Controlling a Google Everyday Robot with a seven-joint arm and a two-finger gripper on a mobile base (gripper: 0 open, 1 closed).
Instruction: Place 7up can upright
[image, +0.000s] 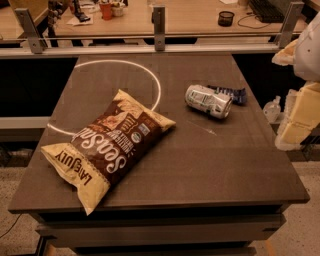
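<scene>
Past the chip bag (107, 145) on the table's (210, 165) near left, the gripper (299, 117) sits off the right edge; it is spread wide open. Farther back, right of centre, the 7up can (208, 101) lies on its side touching a blue wrapper (231, 93). The can is probably light, thin-walled and slick, so it wants a gentle hold across its body.

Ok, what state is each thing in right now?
7up can: on its side, dented, not upright.
Chip bag: lying flat, diagonal.
Blue wrapper: flat, just behind the can.
Hand: off the table's right edge, apart from the can.
</scene>
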